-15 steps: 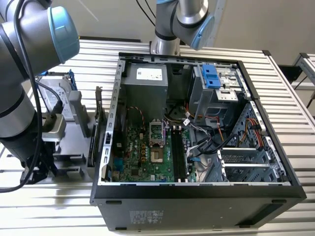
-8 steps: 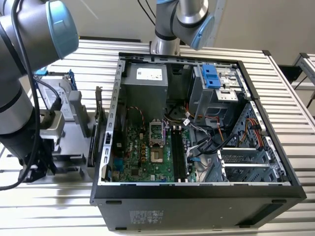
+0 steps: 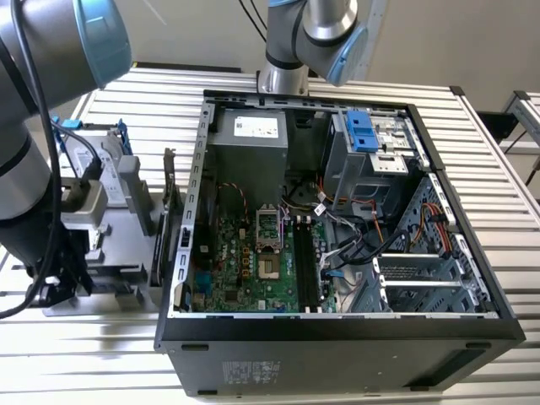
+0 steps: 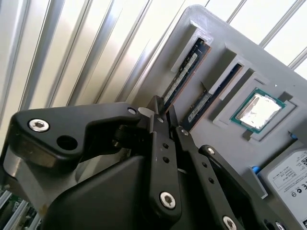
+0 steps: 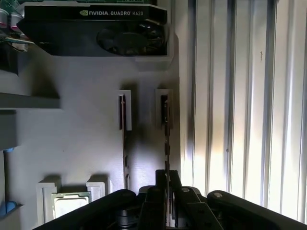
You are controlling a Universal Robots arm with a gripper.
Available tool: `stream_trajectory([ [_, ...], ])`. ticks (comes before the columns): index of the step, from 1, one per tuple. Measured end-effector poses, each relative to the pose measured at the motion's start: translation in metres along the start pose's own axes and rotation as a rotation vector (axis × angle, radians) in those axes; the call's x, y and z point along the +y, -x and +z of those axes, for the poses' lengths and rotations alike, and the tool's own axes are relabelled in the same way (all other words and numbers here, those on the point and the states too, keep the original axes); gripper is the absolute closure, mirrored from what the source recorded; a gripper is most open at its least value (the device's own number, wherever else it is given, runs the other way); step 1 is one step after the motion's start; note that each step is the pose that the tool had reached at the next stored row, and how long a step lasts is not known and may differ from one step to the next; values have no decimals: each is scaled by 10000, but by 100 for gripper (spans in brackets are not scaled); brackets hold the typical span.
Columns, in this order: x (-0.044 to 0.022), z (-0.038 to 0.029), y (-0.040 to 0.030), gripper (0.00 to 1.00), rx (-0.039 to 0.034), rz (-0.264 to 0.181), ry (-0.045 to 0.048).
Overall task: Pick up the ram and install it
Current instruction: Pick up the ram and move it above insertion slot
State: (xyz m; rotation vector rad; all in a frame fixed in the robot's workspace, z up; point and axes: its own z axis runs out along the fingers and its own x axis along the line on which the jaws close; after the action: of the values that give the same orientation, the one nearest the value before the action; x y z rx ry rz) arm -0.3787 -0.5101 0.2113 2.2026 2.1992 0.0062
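Observation:
Two ram sticks stand edge-on in slots of a grey parts tray [image 4: 225,139]. The outer ram [image 4: 184,72], the one nearest the tray's edge, also appears as a thin dark strip in the first wrist view [image 5: 166,129]. My gripper [image 5: 168,179] sits at one end of this stick, one black finger on each side of it and pressed close, as the second wrist view [image 4: 164,111] confirms. The stick still rests in its slot. The second ram [image 5: 123,129] stands beside it, untouched. In the exterior view my arm hangs over the tray [image 3: 126,181] at the exterior view's left.
The open computer case [image 3: 337,329] lies beside the tray, its motherboard's memory slots [image 3: 305,261] exposed. The tray also holds a processor chip [image 4: 254,111], a graphics card [image 5: 96,28] and a hard drive [image 4: 288,177]. The table is ribbed metal [image 5: 240,96].

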Motion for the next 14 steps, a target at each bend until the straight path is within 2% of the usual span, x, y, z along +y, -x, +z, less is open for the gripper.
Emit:
stream_trajectory([
  [3,1,-49,1,100,0,1,0],
  [8,1,-55,0,100,0,1,0],
  [10,2,-86,1,100,0,1,0],
  [14,2,-98,1,100,-3,1,-3],
])
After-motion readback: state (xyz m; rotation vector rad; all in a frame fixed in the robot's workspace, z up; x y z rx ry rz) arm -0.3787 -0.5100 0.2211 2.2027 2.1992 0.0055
